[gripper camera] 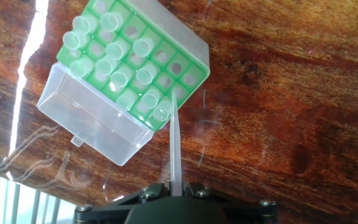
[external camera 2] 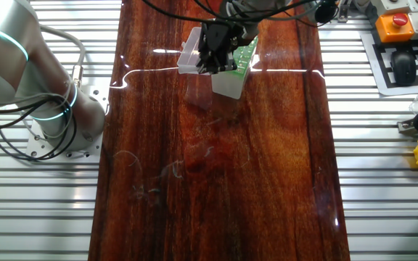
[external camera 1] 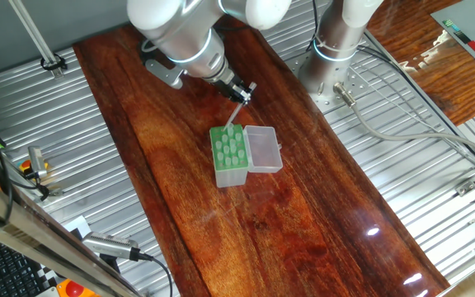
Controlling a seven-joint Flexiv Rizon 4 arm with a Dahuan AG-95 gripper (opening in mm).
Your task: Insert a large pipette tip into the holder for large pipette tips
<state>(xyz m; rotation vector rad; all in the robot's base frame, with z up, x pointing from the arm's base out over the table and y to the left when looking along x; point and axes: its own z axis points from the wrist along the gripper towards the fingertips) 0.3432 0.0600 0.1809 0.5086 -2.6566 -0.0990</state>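
So the gripper (external camera 1: 243, 89) is parked just above the green rack, jaws pinched tight on the wide end of the large pipette tip (gripper camera: 175, 140). In the hand view the tip runs straight out from between the jaws, and its thin point sits right at the top face of the holder for large pipette tips (gripper camera: 135, 59), near the edge row of holes on the side closest to the hand. Can't honestly tell if the point is already inside a hole or just touching the grid between 2 holes, it's too fine to make out.

The holder sits on the dark wood table (external camera 1: 303, 223), roughly mid-table and a bit toward the arm's base. Its clear lid (gripper camera: 95, 121) is flipped open and lying flat beside the box, still joined along one long edge. A bunch of tips are already seated in the grid, their round collars poking up, mostly on the lid side, while the holes nearer the far edge look open.

From one fixed view the tip slants down from the jaws to the top corner of the rack. From the other fixed view the hand covers part of the rack's top, but a strip of green, the box's pale side wall and part of the lid show.
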